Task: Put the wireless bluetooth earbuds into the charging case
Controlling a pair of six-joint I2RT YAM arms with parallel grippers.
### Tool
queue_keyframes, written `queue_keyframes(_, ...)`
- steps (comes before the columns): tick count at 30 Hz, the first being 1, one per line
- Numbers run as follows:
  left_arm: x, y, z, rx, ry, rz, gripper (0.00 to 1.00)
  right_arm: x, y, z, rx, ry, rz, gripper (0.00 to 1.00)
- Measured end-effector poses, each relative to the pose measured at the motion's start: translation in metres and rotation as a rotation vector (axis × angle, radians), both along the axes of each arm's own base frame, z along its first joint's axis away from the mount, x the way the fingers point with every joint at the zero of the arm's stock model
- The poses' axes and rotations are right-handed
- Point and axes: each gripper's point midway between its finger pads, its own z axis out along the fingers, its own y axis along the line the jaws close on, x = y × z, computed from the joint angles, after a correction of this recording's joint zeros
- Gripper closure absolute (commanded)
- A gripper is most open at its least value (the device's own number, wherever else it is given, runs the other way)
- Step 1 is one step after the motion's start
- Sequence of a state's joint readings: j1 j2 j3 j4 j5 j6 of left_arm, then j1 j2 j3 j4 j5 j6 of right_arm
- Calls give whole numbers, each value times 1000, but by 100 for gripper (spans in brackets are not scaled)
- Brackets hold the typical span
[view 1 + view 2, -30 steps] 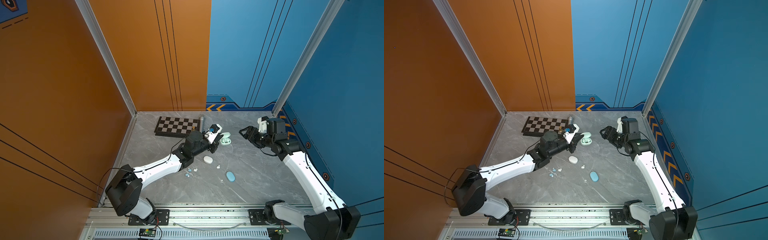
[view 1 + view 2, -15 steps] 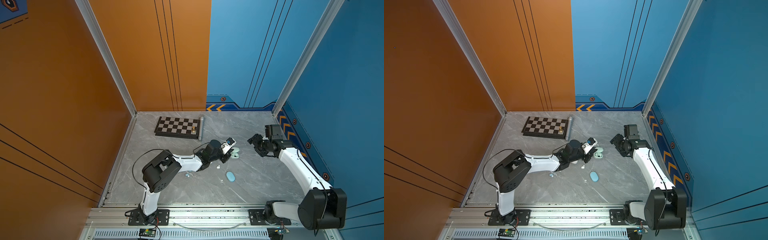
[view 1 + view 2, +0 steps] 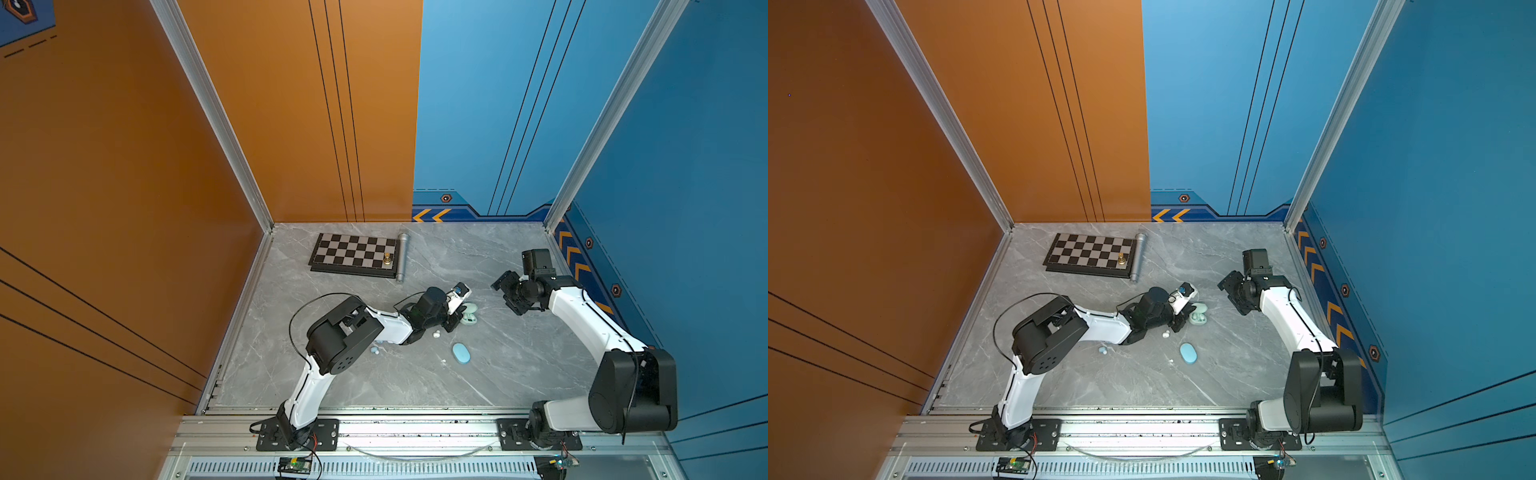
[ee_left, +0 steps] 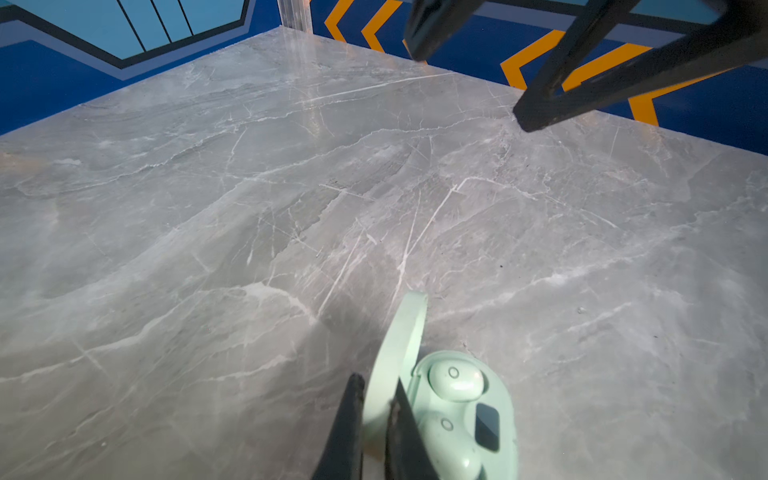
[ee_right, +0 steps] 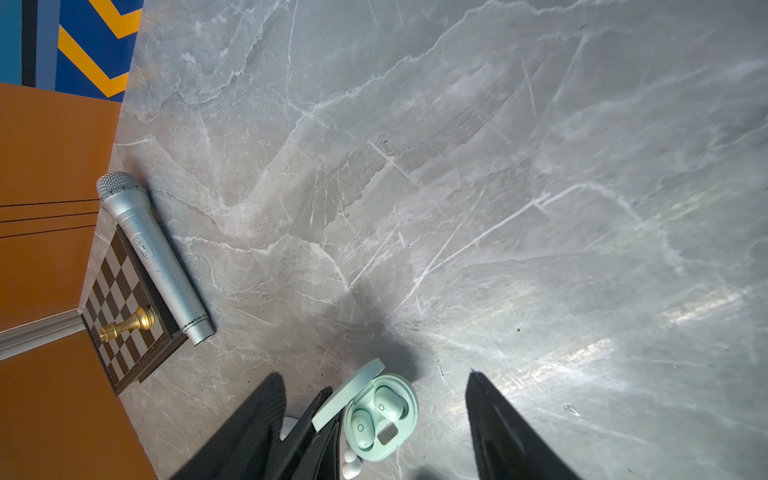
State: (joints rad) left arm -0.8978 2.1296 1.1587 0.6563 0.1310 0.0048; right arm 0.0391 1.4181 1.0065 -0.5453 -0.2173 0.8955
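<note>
While left gripper point(image 4: 376, 380) pinches upright lid point(image 4: 405, 332) of mint charging case point(image 4: 508, 399), propping it open, two mint earbuds point(image 4: 455, 380) sit seated in wells. Right gripper point(image 5: 372, 376) hangs spread near case, apparently ready for loose white earbud point(image 3: 436, 333); closed blue case point(image 3: 461, 353) lies nearby on marble tabletop point(image 3: 374, 386).

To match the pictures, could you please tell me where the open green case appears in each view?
Top view: green case by the left fingers.
Top view: same spot.
Left wrist: its lid between those fingers.
Right wrist: case beyond the open right fingers.
Shared landmark: left fingers pinching the lid.
</note>
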Motion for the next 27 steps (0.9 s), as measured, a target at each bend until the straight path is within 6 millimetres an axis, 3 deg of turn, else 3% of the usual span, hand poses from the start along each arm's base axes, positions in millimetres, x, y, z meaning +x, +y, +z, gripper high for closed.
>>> queue_keyframes(12, 5, -4, -4, -25, 22, 22, 75, 1, 2, -2, 12, 3, 8, 28)
queue_keyframes(15, 7, -3, -4, -28, 20, 32, 68, 1, 3, -2, 9, 1, 14, 26)
queue_keyframes(20, -3, 16, -2, -6, 31, 56, 44, 0, 10, -1, -2, -11, 88, 19)
queue_keyframes(21, -7, 23, 5, -8, 31, 61, 34, -1, 13, -1, -10, -13, 114, 18)
queue_keyframes(22, -11, 30, 16, -17, 25, 65, 13, -1, 16, 0, -21, -12, 143, 17)
queue_keyframes(23, -15, 36, 30, -30, 13, 65, 2, 0, 19, 0, -29, -10, 166, 17)
queue_keyframes(27, -34, 66, 111, -141, -36, 79, 2, 5, 32, -6, -63, 15, 264, 15)
